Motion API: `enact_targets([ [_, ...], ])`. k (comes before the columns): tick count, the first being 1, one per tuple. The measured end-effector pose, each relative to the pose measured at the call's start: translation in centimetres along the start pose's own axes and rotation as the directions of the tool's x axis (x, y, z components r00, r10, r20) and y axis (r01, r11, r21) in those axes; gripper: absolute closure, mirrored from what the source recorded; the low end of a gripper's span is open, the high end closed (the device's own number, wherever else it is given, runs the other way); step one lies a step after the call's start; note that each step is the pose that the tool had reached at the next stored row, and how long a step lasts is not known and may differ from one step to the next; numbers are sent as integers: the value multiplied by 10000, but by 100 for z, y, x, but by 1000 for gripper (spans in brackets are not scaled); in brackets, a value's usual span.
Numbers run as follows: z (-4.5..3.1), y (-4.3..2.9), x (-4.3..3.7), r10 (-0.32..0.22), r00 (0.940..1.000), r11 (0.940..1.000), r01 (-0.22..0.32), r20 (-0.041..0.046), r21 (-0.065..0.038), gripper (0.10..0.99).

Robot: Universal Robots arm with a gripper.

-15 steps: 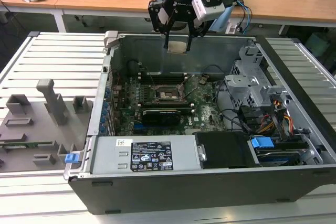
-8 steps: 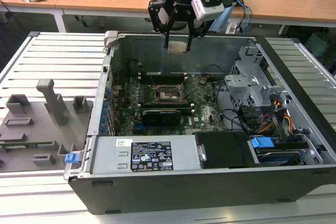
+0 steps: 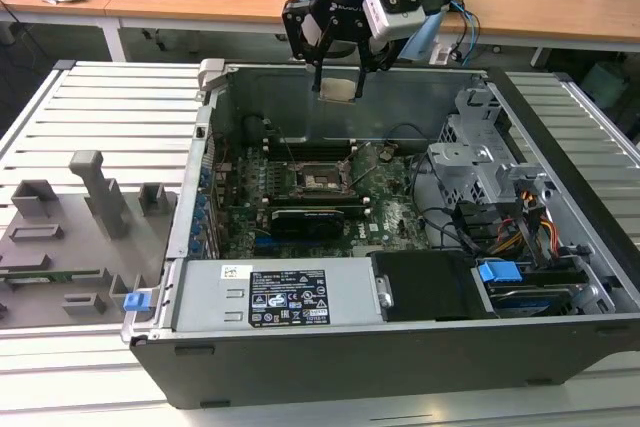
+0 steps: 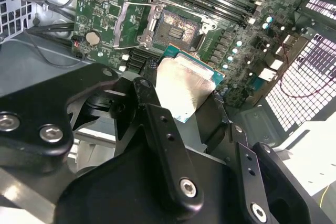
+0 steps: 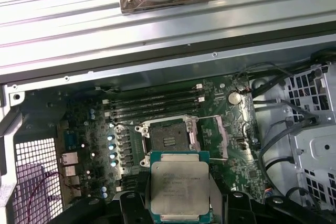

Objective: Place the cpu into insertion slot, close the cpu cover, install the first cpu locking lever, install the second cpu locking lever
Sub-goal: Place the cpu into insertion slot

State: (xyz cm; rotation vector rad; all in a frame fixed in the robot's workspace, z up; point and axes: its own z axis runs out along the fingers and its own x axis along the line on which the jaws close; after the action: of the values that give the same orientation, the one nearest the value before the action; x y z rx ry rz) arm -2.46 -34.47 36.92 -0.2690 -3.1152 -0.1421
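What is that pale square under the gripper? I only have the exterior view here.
Observer: The cpu, metal face toward the first wrist camera, clamped at two opposite edges by the gripper.
Operator: Is the socket free?
Observer: Yes. In both wrist views the insertion slot holds no chip; its contacts are exposed.
Operator: And the cover?
Observer: In the second wrist view the cpu cover looks swung up beside the slot.
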Motion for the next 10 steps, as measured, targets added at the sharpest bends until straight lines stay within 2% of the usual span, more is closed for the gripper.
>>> enact_targets([
  [10, 0, 0, 0, 334, 9994, 9994, -334, 30, -7, 549],
])
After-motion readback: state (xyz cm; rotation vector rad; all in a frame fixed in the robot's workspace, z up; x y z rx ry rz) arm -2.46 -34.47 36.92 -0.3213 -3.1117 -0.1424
